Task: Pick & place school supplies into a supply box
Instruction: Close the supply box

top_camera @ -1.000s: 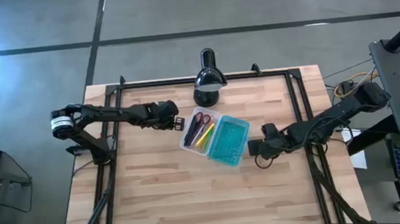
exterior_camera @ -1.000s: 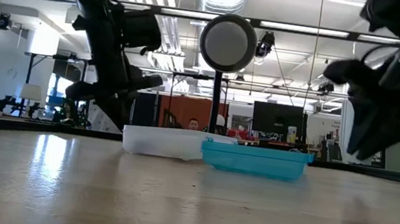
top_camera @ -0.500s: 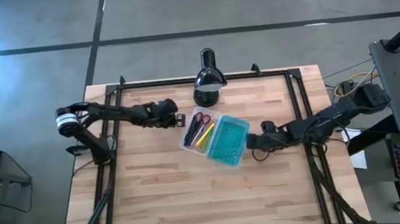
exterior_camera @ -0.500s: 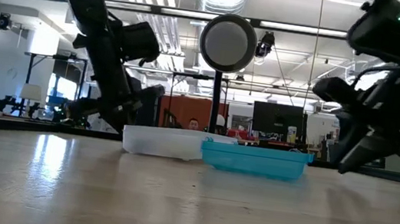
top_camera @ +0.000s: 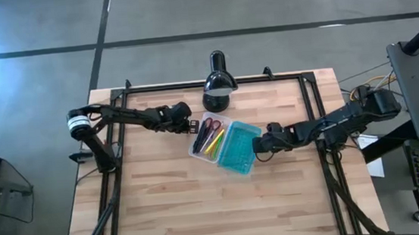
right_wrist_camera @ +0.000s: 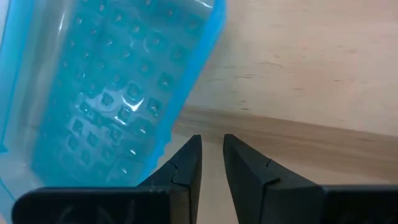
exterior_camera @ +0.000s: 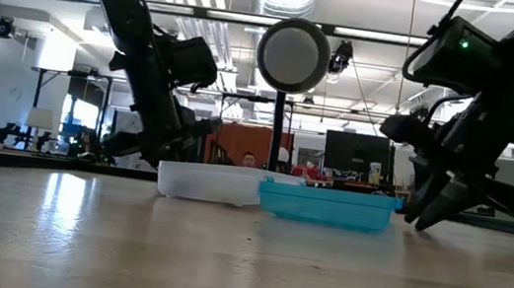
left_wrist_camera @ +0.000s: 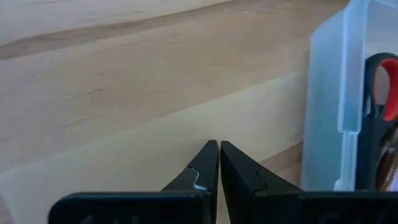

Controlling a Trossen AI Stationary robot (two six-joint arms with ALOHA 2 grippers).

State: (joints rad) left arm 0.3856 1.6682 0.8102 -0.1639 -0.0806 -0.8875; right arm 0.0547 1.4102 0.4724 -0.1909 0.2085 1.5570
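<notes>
The supply box lies open in the middle of the table: its clear tray [top_camera: 205, 139] holds the red-handled scissors [top_camera: 210, 125] and yellow, green and pink pens [top_camera: 213, 142], and its turquoise lid [top_camera: 240, 149] lies flat beside the tray. My left gripper [top_camera: 191, 125] is shut and sits low, just left of the tray's far corner [left_wrist_camera: 339, 93], with bare wood between them. My right gripper [top_camera: 257, 149] points down at the table close to the lid's right edge [right_wrist_camera: 186, 93]. Its fingers are a narrow gap apart [right_wrist_camera: 211, 142].
A black desk lamp [top_camera: 217, 86] stands at the table's far edge, just behind the box; in the low view its round head [exterior_camera: 293, 57] rises above the tray. Bare wood [top_camera: 164, 205] stretches across the near half of the table. A black frame runs along the table's sides.
My left gripper has moved toward the table's right, closing on the tray's left end. My right gripper has moved toward the table's left and come down low, up to the lid's right edge. The box has stayed where it was.
</notes>
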